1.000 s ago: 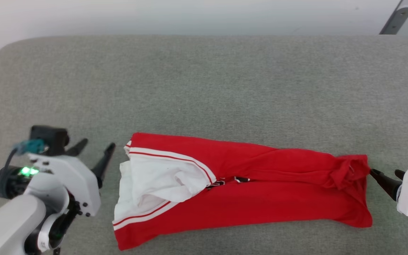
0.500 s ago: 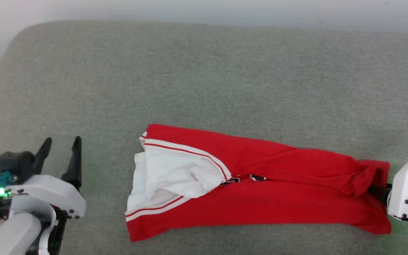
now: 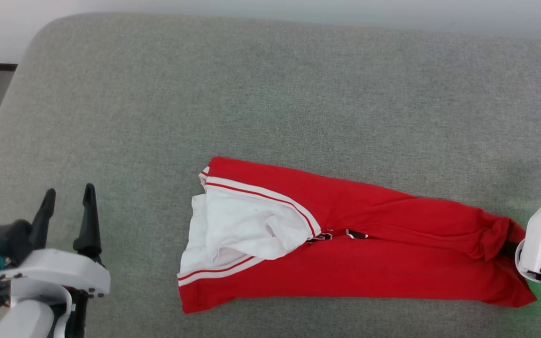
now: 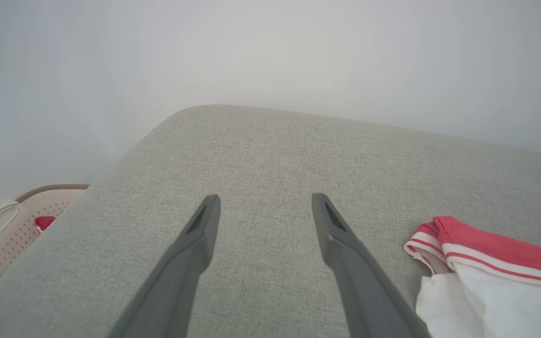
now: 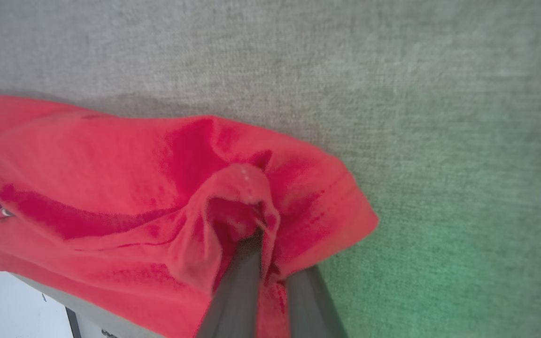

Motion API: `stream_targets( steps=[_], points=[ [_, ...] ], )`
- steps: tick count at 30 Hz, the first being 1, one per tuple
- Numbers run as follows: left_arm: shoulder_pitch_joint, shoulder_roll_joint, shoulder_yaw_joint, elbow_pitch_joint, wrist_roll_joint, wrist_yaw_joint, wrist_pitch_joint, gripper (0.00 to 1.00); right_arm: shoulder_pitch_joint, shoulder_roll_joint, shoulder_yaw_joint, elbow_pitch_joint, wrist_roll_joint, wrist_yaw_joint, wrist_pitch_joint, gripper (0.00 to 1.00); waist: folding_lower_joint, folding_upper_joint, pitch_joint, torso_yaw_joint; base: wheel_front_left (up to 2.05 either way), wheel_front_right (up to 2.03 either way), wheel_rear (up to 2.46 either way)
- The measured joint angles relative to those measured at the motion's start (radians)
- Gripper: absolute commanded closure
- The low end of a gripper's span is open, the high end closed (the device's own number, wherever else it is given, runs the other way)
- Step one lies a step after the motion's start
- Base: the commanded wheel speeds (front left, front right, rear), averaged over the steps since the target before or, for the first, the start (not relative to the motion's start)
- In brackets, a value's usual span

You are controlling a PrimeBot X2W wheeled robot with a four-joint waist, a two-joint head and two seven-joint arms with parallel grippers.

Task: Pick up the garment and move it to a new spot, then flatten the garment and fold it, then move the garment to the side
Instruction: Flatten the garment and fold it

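Garment (image 3: 369,263) lies on the grey cushion (image 3: 270,94), near its front edge. Its long axis runs left-right across the head view, and the right end sits slightly nearer the robot. The white sleeve (image 3: 242,230) is at the left end and the bunched red hem is at the right.

The key relation is that the right hand (image 5: 270,263) is at the garment's right end, right on the long axis. In the right wrist view its fingers (image 5: 237,286) are pressed close together with a red fold caught between and over the tips, so it reads as a pinch on the hem. In the head view the tips are buried under cloth and only the white wrist housing shows at the right edge. The forearm comes in low from the right, fingers pointing along the garment.

The left hand (image 3: 69,191) is spread and empty. It is well apart from the sleeve end, off to its left, hovering with its fingers pointing up the view over bare cushion.

My judgement is that the right arm is the one to move. Any pull to the right drags along the long axis, so watch that the single-layer pinch doesn't slip.
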Motion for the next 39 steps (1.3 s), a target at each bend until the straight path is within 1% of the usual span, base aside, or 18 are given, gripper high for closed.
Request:
stream_targets(
  steps=[4,8,12,18,19,20,26,29,32,36,39],
  points=[
    [0.032,-0.048,0.050,0.002,0.050,-0.028,-0.002,0.00,-0.018,-0.002,-0.017,0.005,-0.001,0.000,-0.006,1.00,0.0000,0.0000,0.003,-0.001,0.00,0.00,0.00],
    [0.048,-0.079,0.093,0.002,0.094,-0.062,-0.002,0.00,-0.039,-0.016,-0.032,0.013,-0.006,0.001,-0.027,1.00,0.0000,0.0000,0.002,-0.006,0.00,0.00,0.00],
    [0.056,-0.108,0.130,-0.001,0.133,-0.090,-0.002,0.00,-0.056,-0.060,-0.066,0.037,-0.030,0.000,-0.053,1.00,0.0000,0.0000,-0.003,-0.010,0.00,0.00,0.00],
    [0.076,-0.132,0.179,0.004,0.191,-0.128,-0.002,0.00,-0.073,-0.128,-0.112,0.092,-0.082,0.000,-0.085,1.00,0.0000,0.0000,-0.013,-0.020,0.00,0.00,0.00],
    [0.076,-0.132,0.179,0.004,0.191,-0.128,-0.002,0.00,-0.073,-0.128,-0.112,0.092,-0.082,0.000,-0.085,1.00,0.0000,0.0000,-0.013,-0.020,0.00,0.00,0.00],
    [0.080,-0.140,0.195,0.009,0.202,-0.142,-0.002,0.00,-0.080,-0.151,-0.125,0.115,-0.103,0.000,-0.098,1.00,0.0000,0.0000,-0.016,-0.024,0.00,0.00,0.00],
    [0.087,-0.166,0.231,0.028,0.244,-0.177,-0.002,0.00,-0.084,-0.206,-0.136,0.176,-0.163,0.000,-0.124,1.00,0.0000,0.0000,-0.025,-0.035,0.00,0.00,0.00],
    [0.091,-0.175,0.242,0.031,0.274,-0.194,-0.002,0.00,-0.101,-0.205,-0.134,0.188,-0.155,0.000,-0.127,1.00,0.0000,0.0000,-0.031,-0.040,0.00,0.00,0.00],
    [0.098,-0.188,0.257,0.038,0.297,-0.207,-0.002,0.00,-0.106,-0.199,-0.111,0.166,-0.112,0.000,-0.118,1.00,0.0000,0.0000,-0.040,-0.046,0.00,0.00,0.00],
    [0.115,-0.207,0.273,0.047,0.317,-0.230,-0.002,0.00,-0.095,-0.182,-0.073,0.081,-0.033,0.000,-0.088,1.00,0.0000,0.0000,-0.055,-0.051,0.00,0.00,0.00],
    [0.122,-0.215,0.283,0.054,0.330,-0.253,-0.002,0.00,-0.076,-0.151,-0.049,0.008,0.019,0.000,-0.057,1.00,0.0000,0.0000,-0.069,-0.053,0.00,0.00,0.00]
  ],
)
